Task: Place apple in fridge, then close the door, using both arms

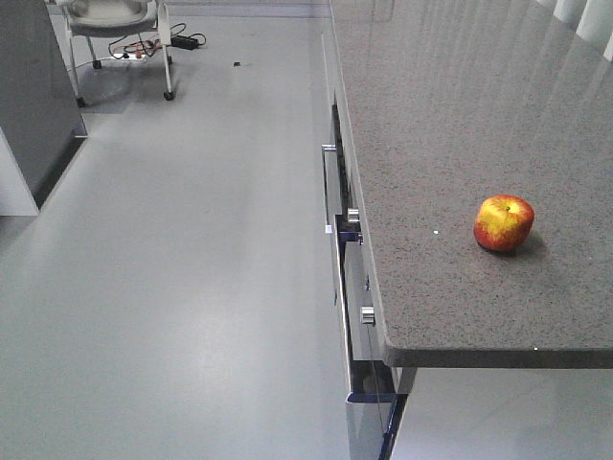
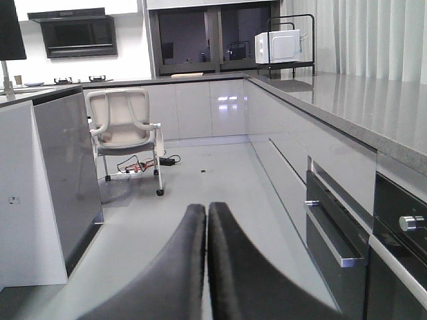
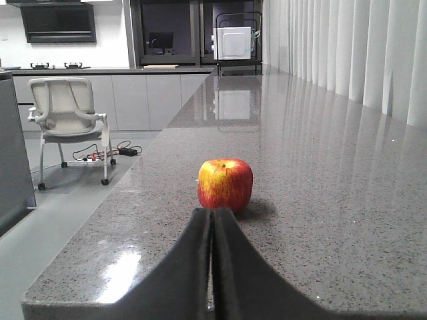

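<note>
So the whole thing comes down to this: the small round apple, red with yellow patches (image 3: pixel 225 185), sits dead ahead of the right gripper (image 3: pixel 212 213), just past the fingertips and more or less on their centre line. It's upright, stem on top, and pretty much as wide as it is tall, so no long axis to worry about. Any approach angle looks fine to me.

It rests on the speckled grey polished stone counter (image 1: pixel 460 115), towards the near end and set in from the long edge above the drawer fronts.

Right gripper's black tapered fingers are pressed together, no gap, holding nothing. My guess is they need to spread wide before going forward, otherwise they'd just nudge a smooth, rolly fruit across a glossy top.

The left gripper (image 2: pixel 205 208) is pinched together and empty too. It points out over the bare grey floor beside the counter, towards a white mesh office chair (image 2: pixel 125 123), so the right arm is clearly the nearer one.

Can't pick out the fridge for sure in these views.
</note>
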Controlling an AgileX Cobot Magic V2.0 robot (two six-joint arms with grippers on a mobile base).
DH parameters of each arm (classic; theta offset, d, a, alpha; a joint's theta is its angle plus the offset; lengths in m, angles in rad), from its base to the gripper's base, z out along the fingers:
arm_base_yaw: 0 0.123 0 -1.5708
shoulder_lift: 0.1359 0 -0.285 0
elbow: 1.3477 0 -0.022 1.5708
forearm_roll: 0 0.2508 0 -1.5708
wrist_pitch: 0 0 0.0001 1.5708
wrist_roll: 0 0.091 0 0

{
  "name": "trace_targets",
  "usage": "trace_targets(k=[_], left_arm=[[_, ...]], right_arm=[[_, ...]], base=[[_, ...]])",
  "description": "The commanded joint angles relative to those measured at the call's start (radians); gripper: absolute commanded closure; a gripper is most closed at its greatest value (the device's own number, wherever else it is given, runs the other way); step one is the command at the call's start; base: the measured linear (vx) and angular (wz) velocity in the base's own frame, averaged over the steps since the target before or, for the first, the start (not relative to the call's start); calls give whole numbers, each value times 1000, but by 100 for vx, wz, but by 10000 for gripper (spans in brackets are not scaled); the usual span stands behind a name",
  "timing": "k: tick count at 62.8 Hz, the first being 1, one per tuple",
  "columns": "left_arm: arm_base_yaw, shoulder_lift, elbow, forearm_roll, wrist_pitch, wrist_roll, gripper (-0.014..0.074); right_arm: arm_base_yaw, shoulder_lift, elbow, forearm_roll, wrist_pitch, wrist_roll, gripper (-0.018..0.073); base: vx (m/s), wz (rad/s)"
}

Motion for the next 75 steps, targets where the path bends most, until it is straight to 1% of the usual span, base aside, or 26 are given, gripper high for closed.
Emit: trace_targets(k=[1,29,34,38,42,46,50,53,65,75], left_arm=[[1,21,21,-2,-68,-10,603],[1,21,21,-2,-68,-10,603],[1,21,21,-2,-68,-10,603],[1,21,21,-2,-68,-10,603],[1,21,21,-2,-68,-10,603],[1,21,21,-2,-68,-10,603],[1,21,21,-2,-68,-10,603],[1,21,21,-2,-68,-10,603],[1,21,21,-2,-68,-10,603],[1,21,21,-2,-68,-10,603]], right_arm=[[-6,18,12,-2,-74,1,563],[-6,18,12,-2,-93,2,563],[-6,18,12,2,-92,29,563],[-6,18,12,2,-104,32,563],[-6,18,9,1,-145,31,563],[-6,18,-22,-1,-141,27,563],[-6,23,-80,-6,-89,18,563],[-6,38,-142,-10,-24,5,563],[-6,183,-449,-9,314,-94,563],[-6,354,-655,-2,532,-97,563]], base=[[0,0],[0,0],[0,0],[0,0],[0,0],[0,0],[0,0],[0,0],[0,0],[0,0]])
